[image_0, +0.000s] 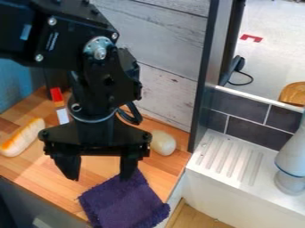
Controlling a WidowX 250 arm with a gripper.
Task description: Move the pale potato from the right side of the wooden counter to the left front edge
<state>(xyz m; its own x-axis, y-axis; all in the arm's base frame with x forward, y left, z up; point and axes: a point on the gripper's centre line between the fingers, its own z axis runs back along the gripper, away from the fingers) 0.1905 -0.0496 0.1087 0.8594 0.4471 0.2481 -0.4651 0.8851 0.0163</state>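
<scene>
The black gripper (100, 171) hangs over the wooden counter with its two fingers wide apart and nothing between them. Its right finger is just above the upper edge of a purple cloth (124, 202), which lies at the counter's front edge; whether they touch I cannot tell. A whitish, rounded object (162, 143) lies just right of the gripper. Left of it rests a long white and orange item (22, 137). Behind the gripper, partly hidden by it, is a red and white object (59, 105).
The wooden counter (161, 177) ends at a dark upright post (205, 80) on the right. Beyond stands a white ribbed drainboard (229, 160) with a grey faucet-like object (292, 156). A whitewashed plank wall (170, 53) rises behind.
</scene>
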